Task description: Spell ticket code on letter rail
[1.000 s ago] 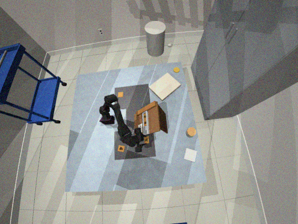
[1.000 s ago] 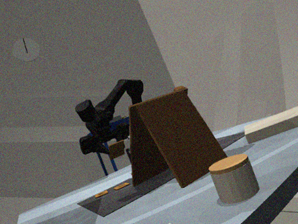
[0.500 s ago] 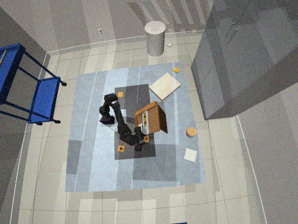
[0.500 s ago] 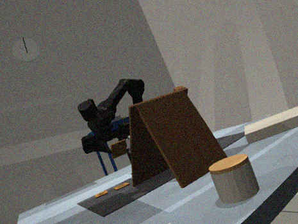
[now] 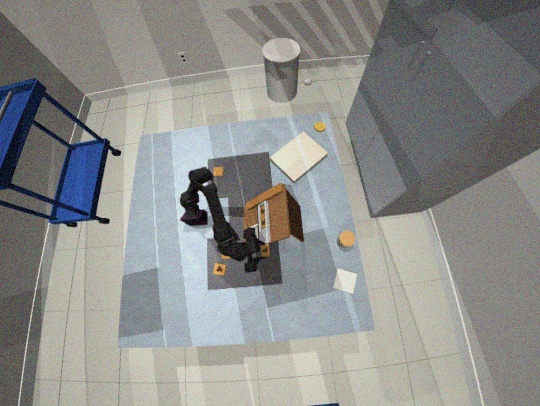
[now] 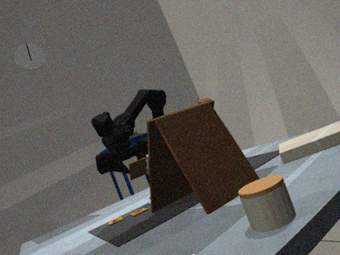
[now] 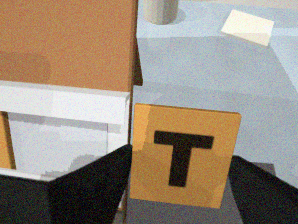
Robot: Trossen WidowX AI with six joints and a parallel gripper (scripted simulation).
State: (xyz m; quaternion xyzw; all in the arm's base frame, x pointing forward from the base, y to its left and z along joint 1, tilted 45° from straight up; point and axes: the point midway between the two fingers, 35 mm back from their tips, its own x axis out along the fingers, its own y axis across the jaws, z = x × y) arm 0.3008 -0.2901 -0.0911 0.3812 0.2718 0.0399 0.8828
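The black two-fingered pincer (image 5: 261, 246) (image 6: 137, 163) (image 7: 180, 157) gripped a square orange tile marked T (image 5: 265, 250) (image 6: 137, 168) (image 7: 170, 172), at three o'clock of the white letter rail (image 5: 266, 222) (image 7: 65, 102) in the wrist view; a skewed entry risked jamming it against the rail's end.

Grey walls meet a floor of pale square tiles (image 5: 280, 385), with a thin white line along their base. A blue cart (image 5: 80, 180) with 2 visible shelves and dark casters stands at the left of the top view. Across the room, a large grey cabinet (image 5: 450, 100) rises near a corner, and a grey cylindrical bin (image 5: 281, 75) stands near the wall, with a small pale ball (image 5: 308, 82) on the floor just beside it. 1 outlet (image 5: 182, 56) and 1 round clock (image 6: 29, 56) show on the walls. Slanted bands of light and shadow cross walls and floor.
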